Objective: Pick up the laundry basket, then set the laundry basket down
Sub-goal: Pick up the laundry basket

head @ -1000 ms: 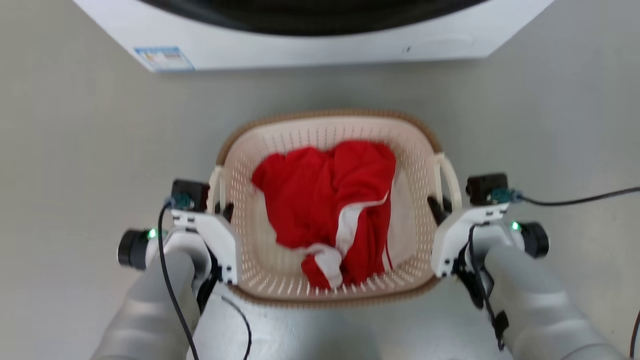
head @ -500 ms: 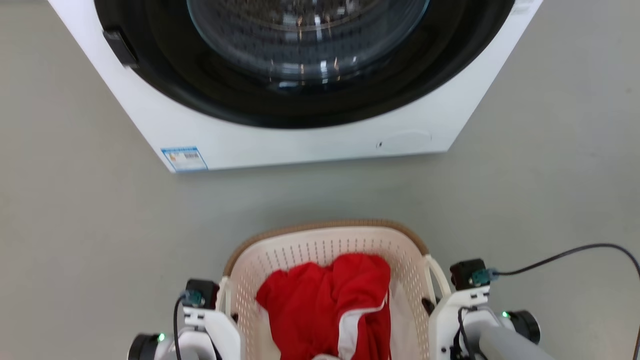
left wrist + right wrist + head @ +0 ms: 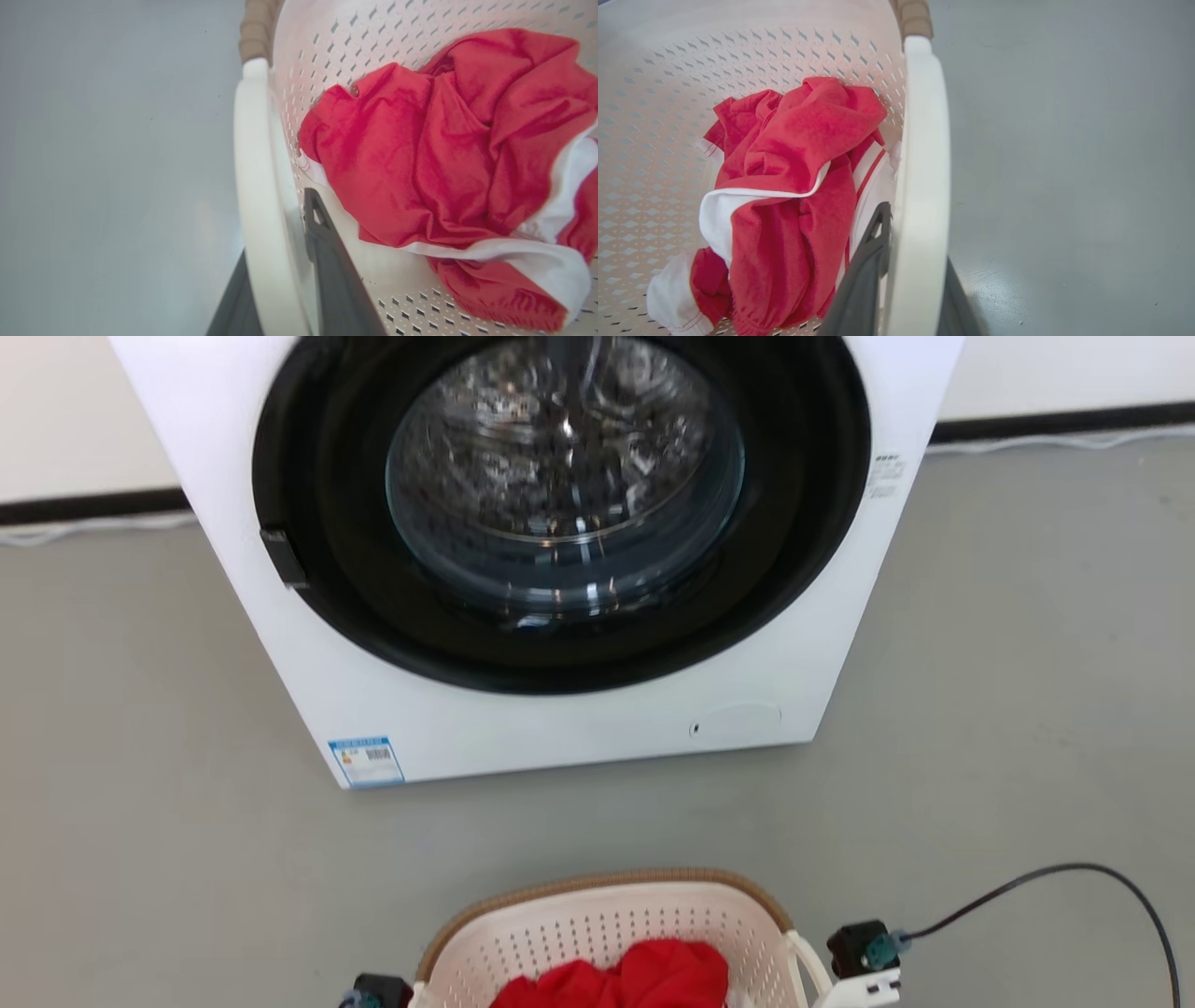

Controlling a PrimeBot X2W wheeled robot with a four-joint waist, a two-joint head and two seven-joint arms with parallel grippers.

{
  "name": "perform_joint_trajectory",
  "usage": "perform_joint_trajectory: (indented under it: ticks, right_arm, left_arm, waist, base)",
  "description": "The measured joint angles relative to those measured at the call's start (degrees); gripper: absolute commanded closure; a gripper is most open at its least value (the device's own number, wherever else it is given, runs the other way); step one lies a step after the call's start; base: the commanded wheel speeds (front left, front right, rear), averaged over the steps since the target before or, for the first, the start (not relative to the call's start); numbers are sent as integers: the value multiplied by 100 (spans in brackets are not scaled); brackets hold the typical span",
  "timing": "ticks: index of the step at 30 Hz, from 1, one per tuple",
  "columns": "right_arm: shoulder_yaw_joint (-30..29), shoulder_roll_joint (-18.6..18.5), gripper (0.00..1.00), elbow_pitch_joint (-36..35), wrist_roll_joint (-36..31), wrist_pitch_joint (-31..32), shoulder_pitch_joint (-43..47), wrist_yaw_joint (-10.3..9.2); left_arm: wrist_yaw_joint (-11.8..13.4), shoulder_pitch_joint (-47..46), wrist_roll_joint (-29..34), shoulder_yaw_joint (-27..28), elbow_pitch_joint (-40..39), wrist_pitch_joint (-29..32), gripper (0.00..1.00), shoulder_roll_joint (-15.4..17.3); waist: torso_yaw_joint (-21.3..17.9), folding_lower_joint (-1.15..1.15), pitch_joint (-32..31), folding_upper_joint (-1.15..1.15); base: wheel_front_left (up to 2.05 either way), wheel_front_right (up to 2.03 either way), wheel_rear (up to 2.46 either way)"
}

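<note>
The laundry basket (image 3: 597, 887), cream perforated plastic with a brown woven-look rim, sits at the bottom middle of the head view, in front of the washer. It holds a red and white garment (image 3: 444, 154). My left gripper (image 3: 280, 233) is shut on the basket's white left handle (image 3: 254, 163), one dark finger inside the basket and one outside. My right gripper (image 3: 915, 242) is shut the same way on the white right handle (image 3: 922, 154). The garment (image 3: 794, 186) lies bunched against the basket wall. The basket is lifted off the floor.
A white front-loading washer (image 3: 560, 728) with a dark round door stands just beyond the basket. Grey floor (image 3: 1027, 709) spreads to both sides. A black cable (image 3: 1074, 877) loops from my right wrist camera (image 3: 864, 947) over the floor at lower right.
The head camera has swung upward: the washer door has come mostly into view and the basket has slid to the picture's bottom edge. Both grippers stay shut on the handles.
</note>
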Motion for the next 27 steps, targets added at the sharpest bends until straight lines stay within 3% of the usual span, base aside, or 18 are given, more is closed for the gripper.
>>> perform_joint_trajectory:
  ticks: [27]
  right_arm:
    - [542,-36,100,19,509,21,242,-24]
  left_arm:
    - [0,231,-189,-227,33,49,100,-11]
  waist:
    - [138,0,-457,0]
  base:
    - [0,0,0]
